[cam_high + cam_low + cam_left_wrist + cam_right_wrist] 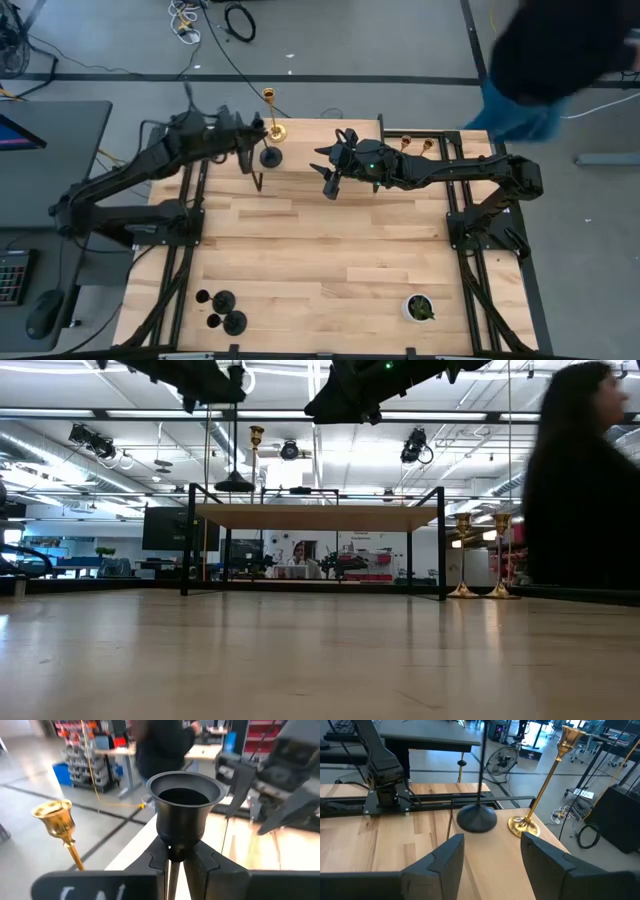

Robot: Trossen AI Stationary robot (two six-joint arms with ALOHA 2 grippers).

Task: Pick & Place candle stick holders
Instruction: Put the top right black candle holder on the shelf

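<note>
The wooden tabletop [320,250] carries both arms near its far edge. The left end effector [172,862] is clamped on the stem of a black candle stick holder [184,807], lifted beside a gold holder [272,115] standing at the far edge. The right end effector [492,852] hangs empty, fingers parted. Two black holders [222,310] stand at the near left corner, and two gold ones [416,146] at the far right.

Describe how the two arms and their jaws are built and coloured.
Both arms are matte black, jointed links running in from black frames at the table's side edges. The left gripper and right gripper end in two flat, dark, angular jaws. A small green light glows on the right arm. White lettering marks the left wrist's housing.
</note>
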